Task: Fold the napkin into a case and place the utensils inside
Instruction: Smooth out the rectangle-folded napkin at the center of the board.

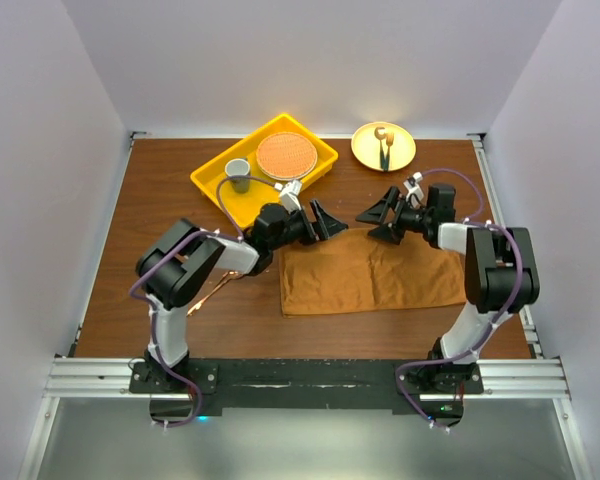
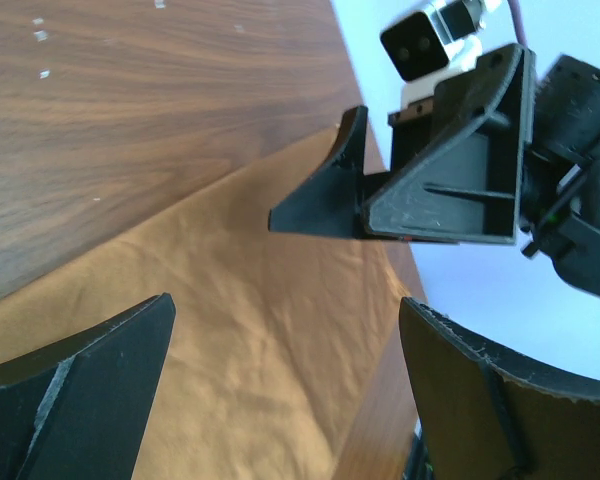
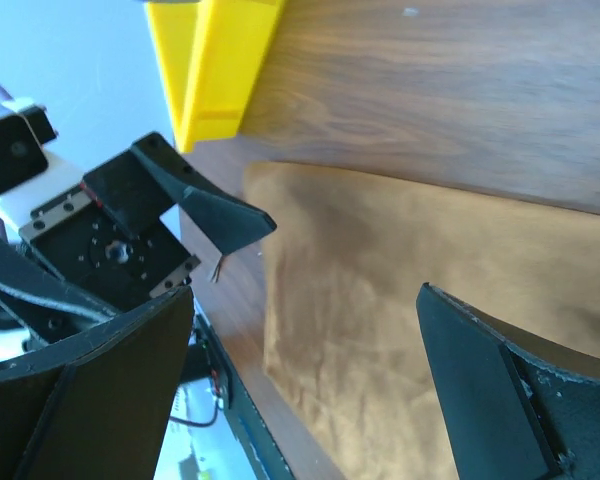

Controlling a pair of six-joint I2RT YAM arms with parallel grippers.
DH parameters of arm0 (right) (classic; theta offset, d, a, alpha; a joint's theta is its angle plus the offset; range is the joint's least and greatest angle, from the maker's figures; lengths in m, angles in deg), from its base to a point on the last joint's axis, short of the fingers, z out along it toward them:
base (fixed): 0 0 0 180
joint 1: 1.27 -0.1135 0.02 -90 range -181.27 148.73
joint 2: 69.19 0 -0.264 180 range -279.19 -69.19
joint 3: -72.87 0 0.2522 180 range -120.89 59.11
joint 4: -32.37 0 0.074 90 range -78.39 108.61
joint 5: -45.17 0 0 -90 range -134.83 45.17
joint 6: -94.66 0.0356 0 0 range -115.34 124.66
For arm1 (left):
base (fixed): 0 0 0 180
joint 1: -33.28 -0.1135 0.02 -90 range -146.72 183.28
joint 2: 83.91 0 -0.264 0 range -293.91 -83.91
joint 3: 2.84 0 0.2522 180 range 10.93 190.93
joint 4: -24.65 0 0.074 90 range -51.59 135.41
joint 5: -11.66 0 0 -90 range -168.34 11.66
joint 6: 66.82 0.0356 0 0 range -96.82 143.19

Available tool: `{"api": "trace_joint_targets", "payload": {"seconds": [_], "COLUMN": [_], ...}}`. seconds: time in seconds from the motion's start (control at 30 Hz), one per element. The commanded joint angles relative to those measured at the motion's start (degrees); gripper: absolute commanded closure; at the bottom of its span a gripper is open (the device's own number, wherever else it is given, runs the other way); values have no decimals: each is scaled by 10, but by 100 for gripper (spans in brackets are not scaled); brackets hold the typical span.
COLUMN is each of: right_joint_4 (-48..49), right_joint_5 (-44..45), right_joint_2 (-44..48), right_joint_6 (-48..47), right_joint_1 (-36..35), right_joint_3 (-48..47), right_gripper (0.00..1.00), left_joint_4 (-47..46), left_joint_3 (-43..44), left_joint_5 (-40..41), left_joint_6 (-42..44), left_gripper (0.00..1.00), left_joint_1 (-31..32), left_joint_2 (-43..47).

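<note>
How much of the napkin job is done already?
Hardly any. The napkin lies as a wide rectangle, perhaps folded once, not a narrow case yet. The left gripper and right gripper hang open over its far edge, holding nothing. Still to do: fold it narrower, then tuck in the spoon, seemingly that coppery sliver under the left arm.

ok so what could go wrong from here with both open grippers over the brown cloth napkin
1. The left gripper and right gripper face each other closely, both open, above the far edge of the rust-brown cloth napkin. If both go for that edge, their fingers could clash.
2. The slim copper-coloured metal spoon seems to lie partly under the left arm's elbow, so a swing might knock it away.
</note>
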Motion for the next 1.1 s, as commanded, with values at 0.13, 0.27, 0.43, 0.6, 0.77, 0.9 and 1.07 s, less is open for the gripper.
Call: {"api": "trace_joint_targets", "payload": {"seconds": [0.13,0.27,0.43,0.6,0.77,0.9,1.07], "right_joint_4": [118,90,43,-8,-83,-162,-217], "right_joint_5": [5,-3,-14,-39,-69,-93,-114], "right_joint_2": [-72,-99,-129,-145,-169,-193,-226], "right_joint_6": [37,13,-38,-84,-161,-222,-288], "right_joint_1": [-2,-2,15,47,95,126,167], "right_joint_3": [-26,-44,-67,-89,-130,-159,-202], "right_gripper": [2,2,2,2,2,2,2], "left_joint_4": [-49,-11,29,54,65,66,71], "left_joint_3": [24,14,5,-3,-6,-6,-4], "left_joint_5": [108,127,140,146,144,140,139], "left_joint_6": [-52,-67,-72,-77,-74,-73,-70], "left_gripper": [0,0,0,0,0,0,0], "left_joint_1": [13,5,-1,-5,-8,-11,-10], "left_joint_2": [-52,-65,-69,-70,-70,-71,-73]}}
